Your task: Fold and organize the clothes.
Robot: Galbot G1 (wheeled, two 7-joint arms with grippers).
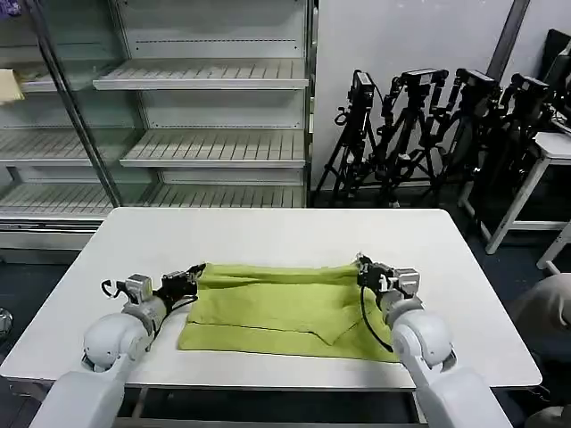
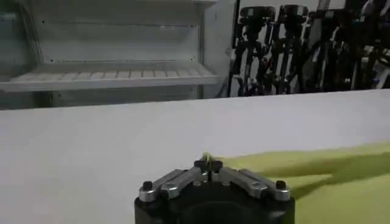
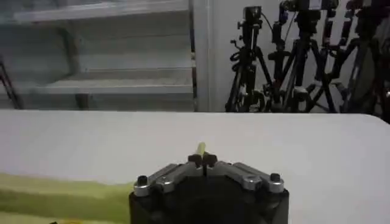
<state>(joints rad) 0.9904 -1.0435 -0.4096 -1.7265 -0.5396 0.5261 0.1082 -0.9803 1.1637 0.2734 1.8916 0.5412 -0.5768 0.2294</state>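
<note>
The lime yellow-green T-shirt (image 1: 285,308) lies folded into a wide band across the middle of the white table (image 1: 268,236). My left gripper (image 1: 194,275) is shut on the shirt's far left corner, and a sliver of green fabric (image 2: 209,161) pokes out between its closed fingertips. My right gripper (image 1: 361,267) is shut on the far right corner; a small green tip (image 3: 200,149) sticks up from its pinched fingers. Both grippers (image 2: 209,165) (image 3: 202,159) are raised well above the tabletop, at the shirt's far edge.
Beyond the table stand glass-fronted shelves (image 1: 205,76) at the back left and a row of black camera tripods (image 1: 428,125) at the back right. A second white table (image 1: 553,147) stands at the far right. Bare tabletop lies beyond the shirt.
</note>
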